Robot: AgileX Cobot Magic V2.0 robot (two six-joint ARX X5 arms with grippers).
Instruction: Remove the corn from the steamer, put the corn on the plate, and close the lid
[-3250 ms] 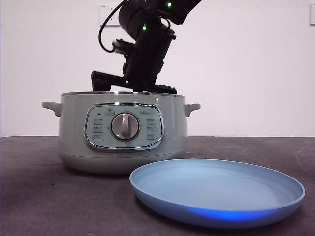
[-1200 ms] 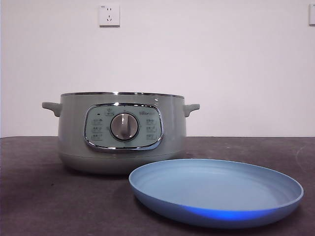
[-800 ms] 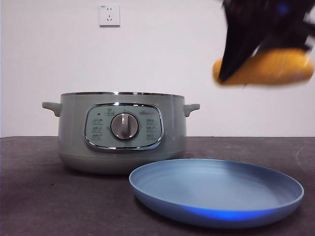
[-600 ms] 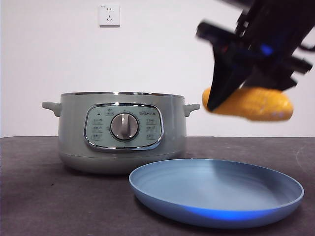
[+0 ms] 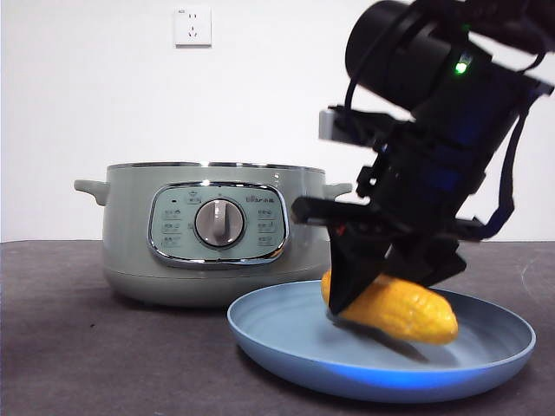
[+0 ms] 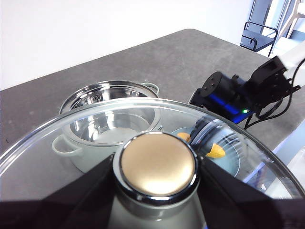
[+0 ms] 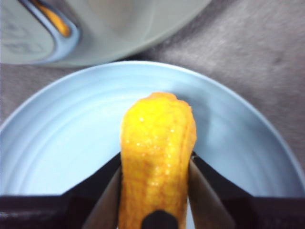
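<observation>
Now the right hand (image 5: 375,290) grips the corn (image 5: 401,309) low in the plate (image 5: 286,334); the left hand (image 6: 155,188) holds the lid (image 6: 86,126).

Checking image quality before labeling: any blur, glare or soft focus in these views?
Front view: sharp, with a blue glow on the plate's near rim. Left wrist view: the lid reflects the bright room, its knob soft. Right wrist view: the corn and steamer look soft, kernels glinting.

Low front camera faces the wall; both wrist cameras look down, sharing the plate (image 5: 486,360).
</observation>
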